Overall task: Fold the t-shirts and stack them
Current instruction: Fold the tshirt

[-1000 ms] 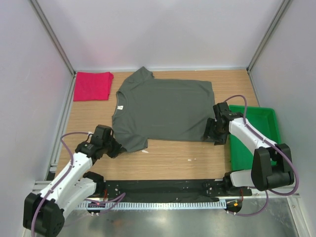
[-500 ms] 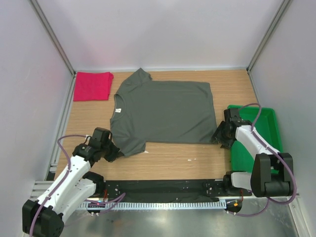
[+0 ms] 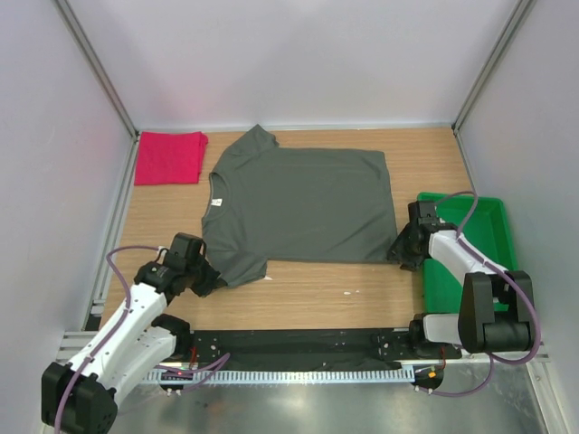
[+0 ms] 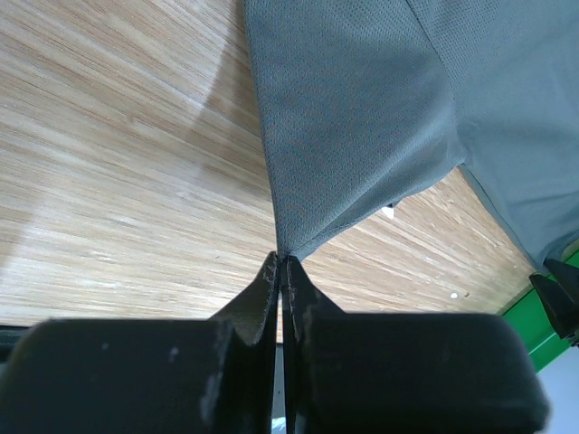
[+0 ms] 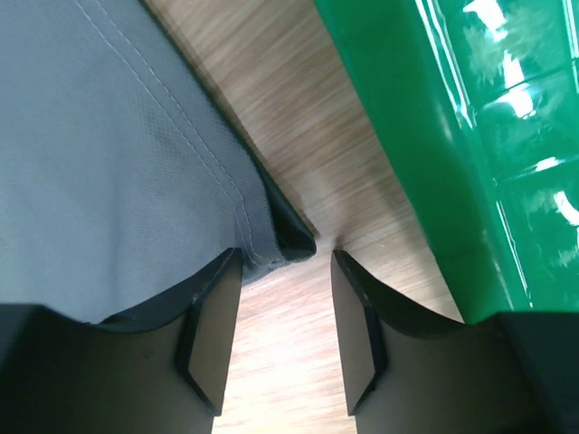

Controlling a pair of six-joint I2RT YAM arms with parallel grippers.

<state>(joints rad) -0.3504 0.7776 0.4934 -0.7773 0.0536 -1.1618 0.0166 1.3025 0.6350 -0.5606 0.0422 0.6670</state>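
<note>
The dark grey-olive t-shirt lies spread flat on the wooden table, collar to the left. My left gripper is shut on the tip of its near left sleeve, low at the table. My right gripper is open at the shirt's near right hem corner, which lies just past the fingertips, not pinched. The pinkish-red t-shirt lies folded at the far left corner.
A green plastic tray sits at the right edge, just beside my right gripper, and shows in the right wrist view. White walls close in the table on three sides.
The left gripper pulled the grey shirt slightly nearer. My right gripper is closing near the hem corner. The left gripper still holds the sleeve.
</note>
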